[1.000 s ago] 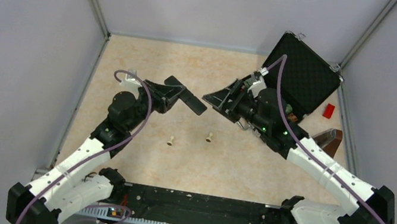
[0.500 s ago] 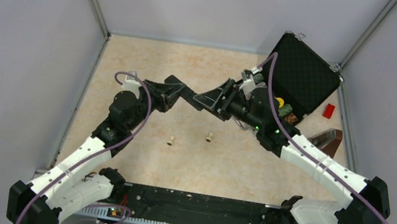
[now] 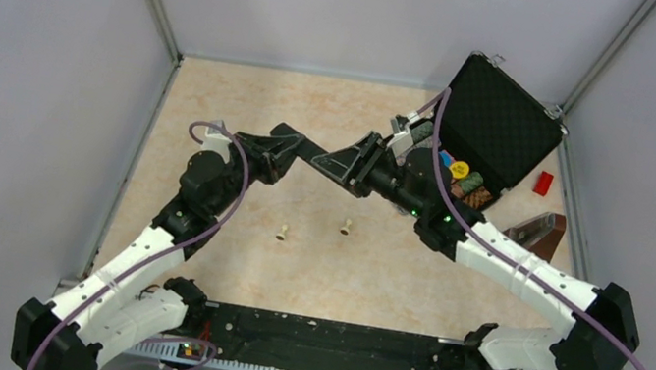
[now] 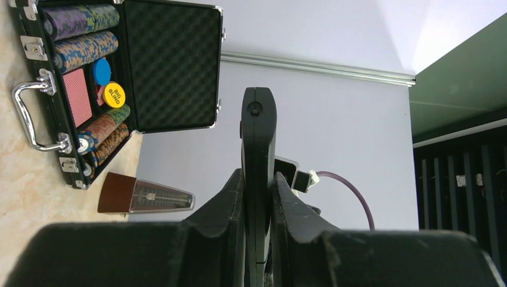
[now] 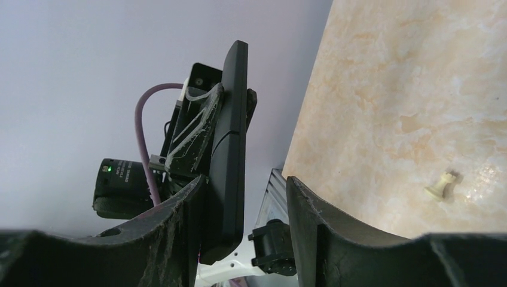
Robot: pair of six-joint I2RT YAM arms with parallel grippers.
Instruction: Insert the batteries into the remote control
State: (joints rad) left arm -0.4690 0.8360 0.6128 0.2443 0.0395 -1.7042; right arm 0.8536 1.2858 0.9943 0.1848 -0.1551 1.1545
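- A beige marbled tabletop (image 3: 247, 103) fills the overhead view, with an open black chip case lined with foam (image 3: 503, 123) at its upper right.
- The left gripper (image 4: 258, 176) is pressed together on the slim black remote control (image 4: 258, 131). The remote stands edge-on in the middle of the left wrist view, its far end reaching well past the fingertips.
- The right gripper (image 5: 246, 179) is partly open around that free end. The remote sits just beside the finger on the picture's left (image 5: 182, 227), with a clear gap to the other; whether it touches, I cannot tell.
- Two small beige pawn-shaped pegs (image 3: 281, 233) lie on the tabletop, below the grippers in the overhead frame.
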